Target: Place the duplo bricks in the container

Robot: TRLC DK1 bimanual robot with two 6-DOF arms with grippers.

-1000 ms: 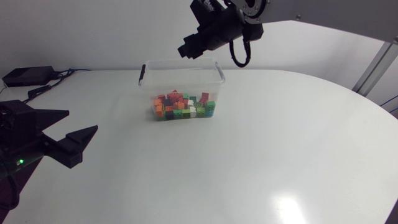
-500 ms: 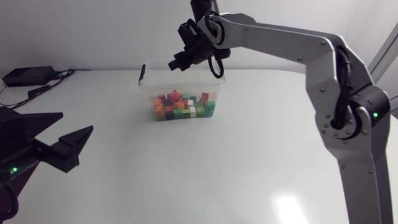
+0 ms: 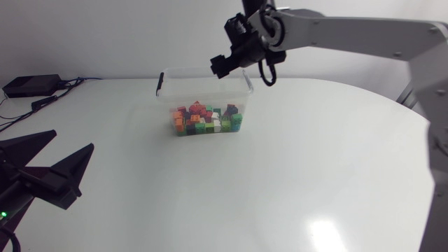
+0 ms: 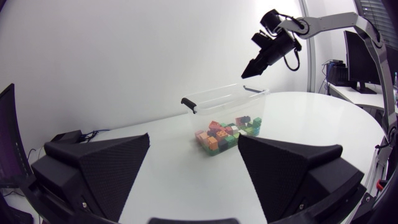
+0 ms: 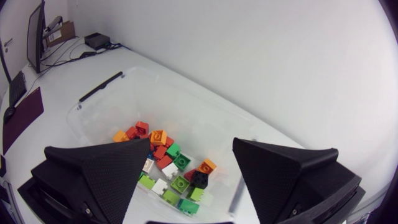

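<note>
**Two arms, both released**

Nearest in the head view, at about 8 o'clock on the white worktop (image 3: pixel 294 175), the left gripper (image 3: pixel 73 140) hangs low with its fingers (image 3: pixel 70 168) spread wide and nothing between them. Its own wrist view shows the same: the left gripper (image 4: pixel 194 140) is released and points across the worktop at the container.

Further off, toward 12 o'clock, the clear plastic container (image 3: pixel 203 72) stands upright on the worktop, with a black handle clip (image 3: pixel 159 82) on its 9 o'clock end. The duplo bricks (image 3: pixel 206 117) lie heaped inside it, against the nearer wall: red, orange, green, white and black pieces jumbled together. The left wrist view also shows the container (image 4: pixel 221 98) and the bricks (image 4: pixel 227 130).

Farthest, the right gripper (image 3: pixel 218 66) hovers above the container's 1 o'clock corner, clear of the rim. From its wrist view the right gripper (image 5: pixel 191 144) is unclenched and empty, and it looks at a slant down on the container (image 5: pixel 134 84) and the bricks (image 5: pixel 168 158).
</note>
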